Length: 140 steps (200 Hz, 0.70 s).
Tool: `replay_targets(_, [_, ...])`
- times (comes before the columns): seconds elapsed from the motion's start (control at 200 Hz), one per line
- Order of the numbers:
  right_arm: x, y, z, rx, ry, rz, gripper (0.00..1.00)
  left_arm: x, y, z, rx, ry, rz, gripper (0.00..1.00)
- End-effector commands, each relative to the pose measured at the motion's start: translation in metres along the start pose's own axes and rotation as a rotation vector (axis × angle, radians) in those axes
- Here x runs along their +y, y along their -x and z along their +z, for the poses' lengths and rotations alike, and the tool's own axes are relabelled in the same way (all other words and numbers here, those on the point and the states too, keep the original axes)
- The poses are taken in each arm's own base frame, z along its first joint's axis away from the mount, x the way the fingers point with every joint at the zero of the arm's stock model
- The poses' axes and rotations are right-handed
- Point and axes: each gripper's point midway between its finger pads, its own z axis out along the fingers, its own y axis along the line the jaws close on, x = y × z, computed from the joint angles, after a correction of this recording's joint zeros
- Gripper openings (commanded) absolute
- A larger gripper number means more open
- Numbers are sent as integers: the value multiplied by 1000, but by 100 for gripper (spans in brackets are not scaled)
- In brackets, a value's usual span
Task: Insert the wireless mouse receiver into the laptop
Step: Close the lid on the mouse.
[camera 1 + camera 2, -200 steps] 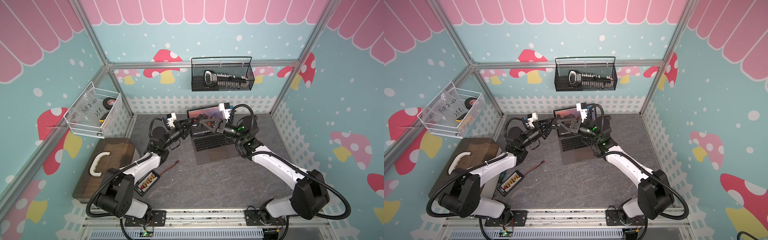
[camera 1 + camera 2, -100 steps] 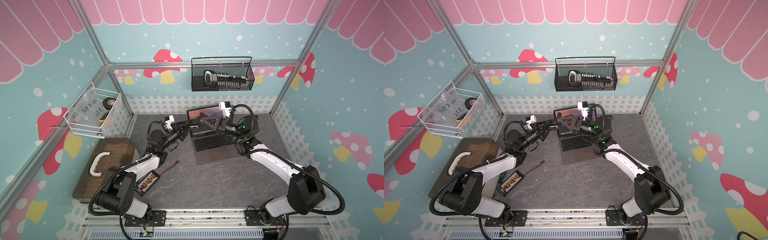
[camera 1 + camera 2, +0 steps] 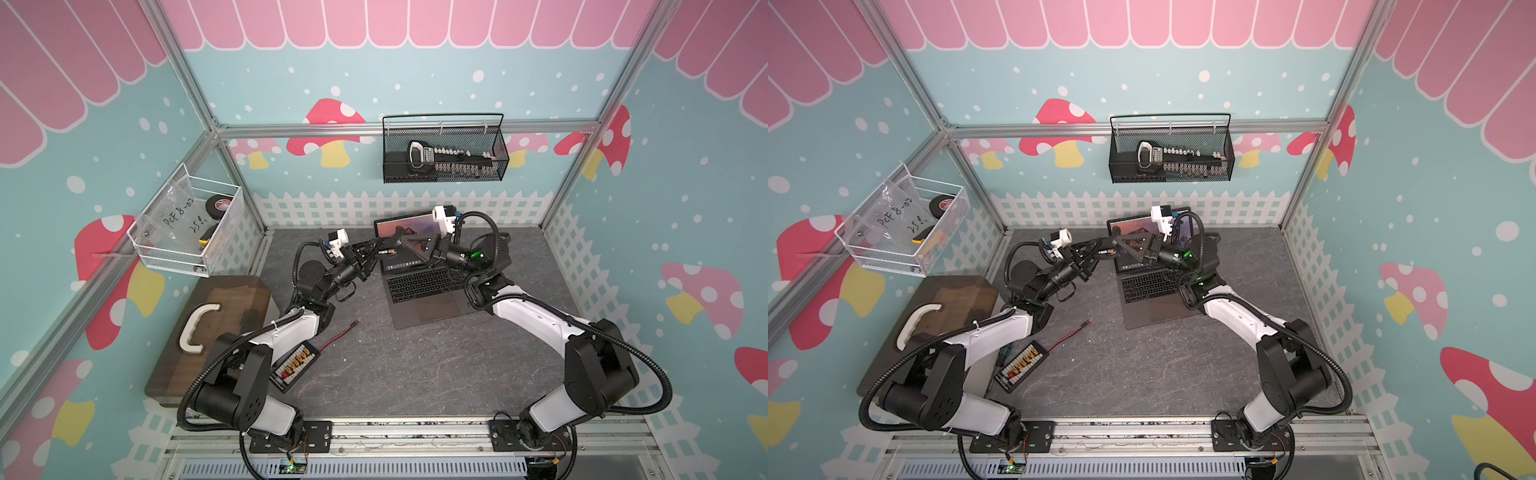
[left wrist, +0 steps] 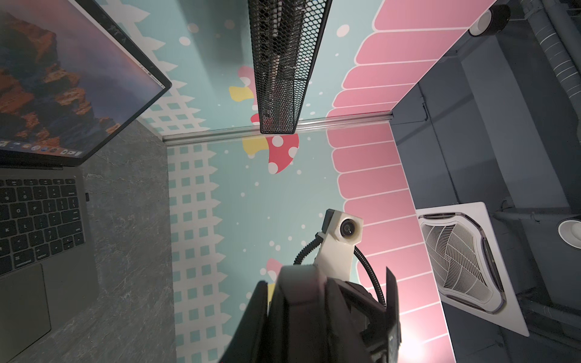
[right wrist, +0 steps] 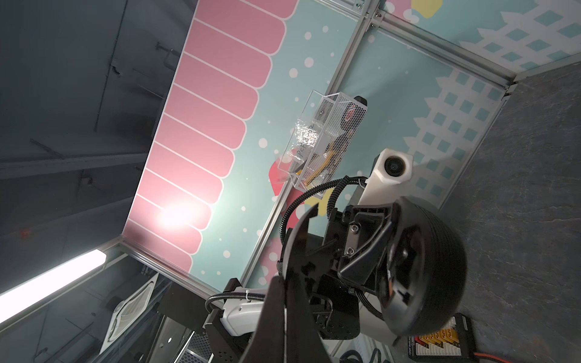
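The laptop stands open at the back of the mat, its screen lit and its right edge showing in the left wrist view. My left gripper is held above the laptop's left side, shut on a black oval mouse. My right gripper points at the mouse from the right with its fingers pressed together. The wireless mouse receiver is hidden: I cannot make it out on the mouse or between the right fingertips.
A brown wooden case with a white handle lies at the left. To the right of it is a black connector board with a thin wire ending in a red-tipped plug. A black mesh basket hangs on the back wall, a white wire basket on the left wall.
Both grippers have stayed almost in place at the mouse, with their grips unchanged. The right arm's elbow has drifted slightly towards the middle.
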Motion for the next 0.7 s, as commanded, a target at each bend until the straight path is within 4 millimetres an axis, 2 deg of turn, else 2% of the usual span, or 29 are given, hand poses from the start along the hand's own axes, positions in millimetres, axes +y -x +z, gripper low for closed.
replay_targets(0.0, [10, -5, 0, 12, 38, -5, 0, -18, 1, -7, -19, -50, 7, 0])
replay_targets(0.696, [-16, -13, 3, 27, 9, 42, 0, -22, 1, -10, -25, -51, 24, 0])
